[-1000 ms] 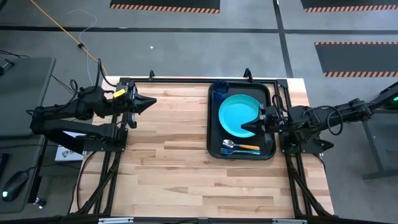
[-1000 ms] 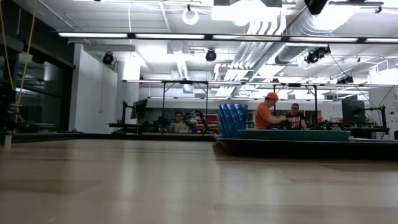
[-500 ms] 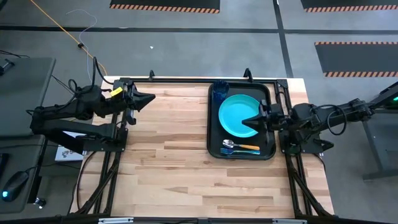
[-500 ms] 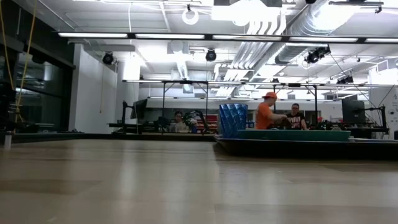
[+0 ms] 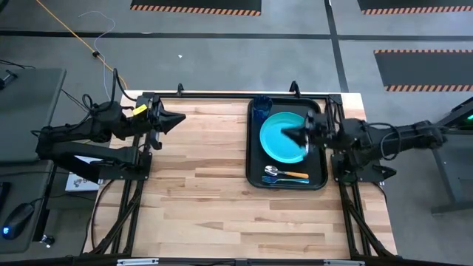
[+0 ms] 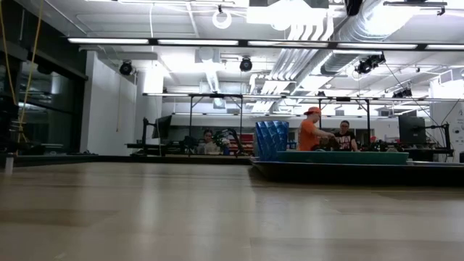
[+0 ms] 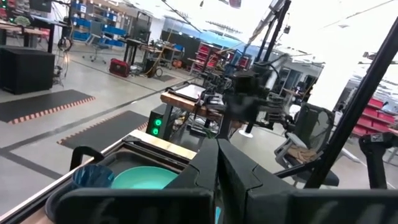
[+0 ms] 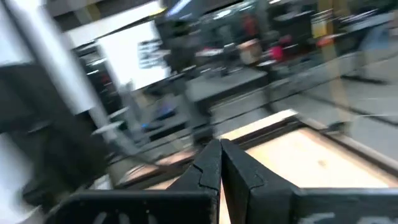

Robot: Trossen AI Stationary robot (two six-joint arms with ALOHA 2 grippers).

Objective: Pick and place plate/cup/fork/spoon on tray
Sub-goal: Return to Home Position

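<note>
Right claw: fingers are pressing together, nothing between them. It is hovering over the plate, tip near the plate's middle. How high above it, cannot tell.

Directly under the claw: the plate is lying flat in the tray, filling most of the tray's width.

To one side of the claw, past the plate's edge: the spoon and fork are lying side by side on the tray floor, the fork farther from the claw, bowl and tines pointing the same way. Whether they are touching, cannot tell.

To the claw's other side: the cup is standing upright in the tray corner, just beside the plate. In the low view it is rising well above the tray rim.

All four pieces are sitting inside the tray.

Far across the table from the right claw: the left claw is waiting over the opposite edge, fingers shut together, gripping nothing. A yellow tag is showing on that arm; writing too small to read.

Beyond the table, people are sitting at benches, one in an orange top.
</note>
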